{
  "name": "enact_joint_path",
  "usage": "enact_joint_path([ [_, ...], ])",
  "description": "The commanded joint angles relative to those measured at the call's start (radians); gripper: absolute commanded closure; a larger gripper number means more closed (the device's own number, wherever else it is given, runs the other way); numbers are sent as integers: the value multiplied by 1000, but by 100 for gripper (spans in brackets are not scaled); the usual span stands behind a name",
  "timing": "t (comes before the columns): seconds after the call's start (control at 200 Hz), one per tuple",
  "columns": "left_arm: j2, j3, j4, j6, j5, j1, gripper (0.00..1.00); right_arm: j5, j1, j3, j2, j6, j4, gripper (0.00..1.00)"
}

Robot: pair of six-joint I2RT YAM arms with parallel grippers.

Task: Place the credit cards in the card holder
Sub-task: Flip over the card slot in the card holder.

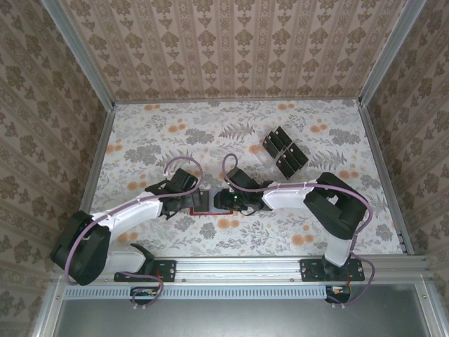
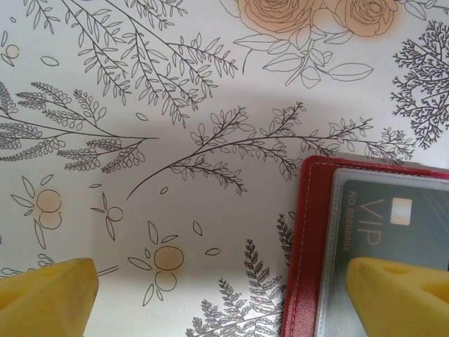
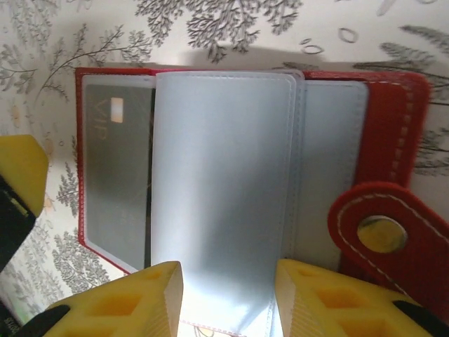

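**Card holder and arms, working position.** The card holder (image 3: 393, 119) is lying open and flat on the floral table covering (image 2: 140, 105), close to the front edge and between the 2 arms. Its cover is showing a red, leather-like grain with pale stitching and rounded corners. A rounded closure tab (image 3: 421, 274) bearing a brass-coloured snap (image 3: 381, 234) is projecting from 1 side.

Inside, frosted clear plastic sleeves are fanning out. A single sleeve leaf (image 3: 224, 189), rectangular with soft corners, is rising between the yellow fingers (image 3: 126, 302) of the right gripper (image 3: 228, 302). That gripper is sitting at a middling, narrowed width, and it cannot be told whether its pads are pinching the leaf.

A grey-black VIP card (image 2: 379, 210) is resting in the sleeve at the holder's outer side. The left gripper (image 2: 224, 298) is hanging spread wide and holding nothing, with 1 finger above bare cloth and the other above that card.

The other credit cards (image 1: 284, 151), thin dark rectangles, are standing clustered farther back on the right, well apart from the holder. Free cloth is lying all around, out to the metal-framed walls (image 1: 238, 49).
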Motion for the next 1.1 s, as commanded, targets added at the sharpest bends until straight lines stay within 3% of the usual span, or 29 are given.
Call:
enact_joint_path([
  [0.0, 9, -3, 5, 2, 8, -4, 0, -75, -5, 7, 37, 26, 73, 58],
  [0.685, -1, -19, 19, 12, 21, -5, 0, -141, -13, 6, 70, 121, 247, 57],
  [0.99, -13, -27, 19, 14, 12, -4, 0, 62, 8, -2, -90, 65, -64, 61],
  [1.095, -5, -26, 28, 17, 11, -4, 0, 111, 25, -28, -121, 104, -90, 62],
])
